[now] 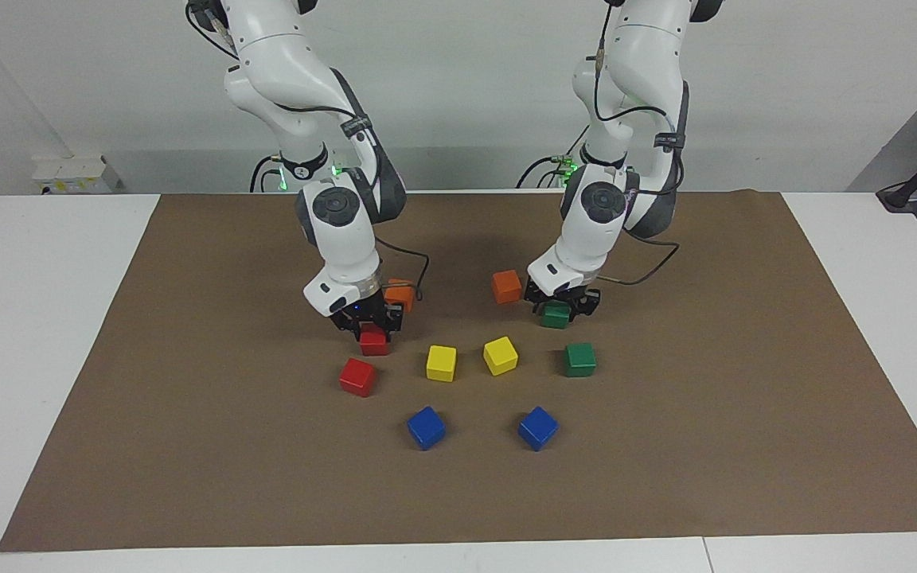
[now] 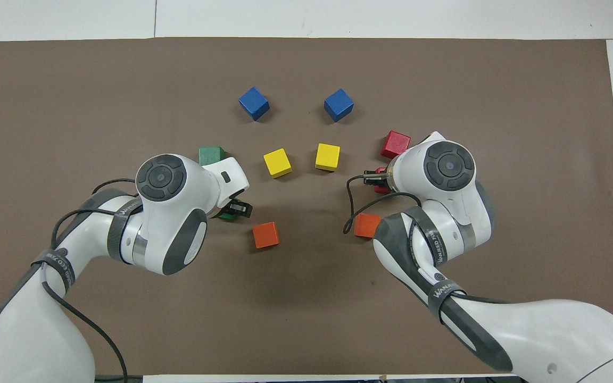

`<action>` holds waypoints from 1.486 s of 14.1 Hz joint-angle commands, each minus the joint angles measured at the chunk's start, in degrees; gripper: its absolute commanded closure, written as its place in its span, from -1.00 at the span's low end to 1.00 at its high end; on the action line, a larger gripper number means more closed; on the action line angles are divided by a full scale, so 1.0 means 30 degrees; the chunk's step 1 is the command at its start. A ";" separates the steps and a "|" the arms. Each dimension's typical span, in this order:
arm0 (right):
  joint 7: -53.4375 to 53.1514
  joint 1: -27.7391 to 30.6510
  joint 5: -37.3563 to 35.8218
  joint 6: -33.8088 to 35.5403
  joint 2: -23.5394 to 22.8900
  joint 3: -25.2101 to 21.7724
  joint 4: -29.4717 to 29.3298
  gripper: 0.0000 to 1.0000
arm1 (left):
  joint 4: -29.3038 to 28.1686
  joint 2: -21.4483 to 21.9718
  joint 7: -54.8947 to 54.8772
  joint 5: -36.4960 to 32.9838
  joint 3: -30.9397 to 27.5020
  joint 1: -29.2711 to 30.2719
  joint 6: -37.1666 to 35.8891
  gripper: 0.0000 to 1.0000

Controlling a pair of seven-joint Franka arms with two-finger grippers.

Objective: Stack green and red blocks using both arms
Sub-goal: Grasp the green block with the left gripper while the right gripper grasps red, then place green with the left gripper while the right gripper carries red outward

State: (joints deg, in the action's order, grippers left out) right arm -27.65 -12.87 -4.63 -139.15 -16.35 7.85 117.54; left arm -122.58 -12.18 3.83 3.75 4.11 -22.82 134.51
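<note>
Two tools work the brown mat (image 1: 188,446): my right tool (image 1: 368,325) is closing on a red block (image 1: 373,343); my left tool (image 1: 560,305) straddles a green block (image 1: 556,316), grip unclear, both nearer me than the yellow cubes (image 1: 441,363).

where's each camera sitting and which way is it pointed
Facing view: high across the table, looking at the robots; both arms show down to the left gripper on a green block and the right gripper on a red block.
Overhead view: above the robots' end, looking steeply down; forearms and wrists enter from the bottom.
Shared: the brown mat and all ten blocks, half a turn apart.
</note>
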 commanded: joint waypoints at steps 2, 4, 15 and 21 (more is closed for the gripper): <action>0.0308 0.0189 -0.0626 0.4589 0.0937 0.0079 -0.2461 1.00 | -0.0126 0.0046 -0.0191 0.0010 -0.0373 -0.0362 -0.0188 1.00; 0.2317 0.0656 -0.0626 0.6270 0.1376 -0.0154 -0.3434 1.00 | 0.0049 0.0046 -0.0191 0.0010 -0.0373 -0.0244 -0.0335 1.00; 0.9157 0.4816 -0.0187 0.3201 0.2198 -0.1680 -0.1212 1.00 | 0.4738 0.3262 -0.0511 0.0216 -0.0432 0.3765 -0.8711 1.00; 0.9567 0.5170 0.1220 0.0681 0.2315 -0.1679 0.0663 1.00 | 0.3834 0.5083 -0.4697 0.0011 -0.0461 0.9006 -1.0415 1.00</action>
State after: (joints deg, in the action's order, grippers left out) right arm -1.55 1.65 -2.51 -134.24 -11.15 2.20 116.34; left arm -108.08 1.19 -6.90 3.71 2.05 0.04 103.35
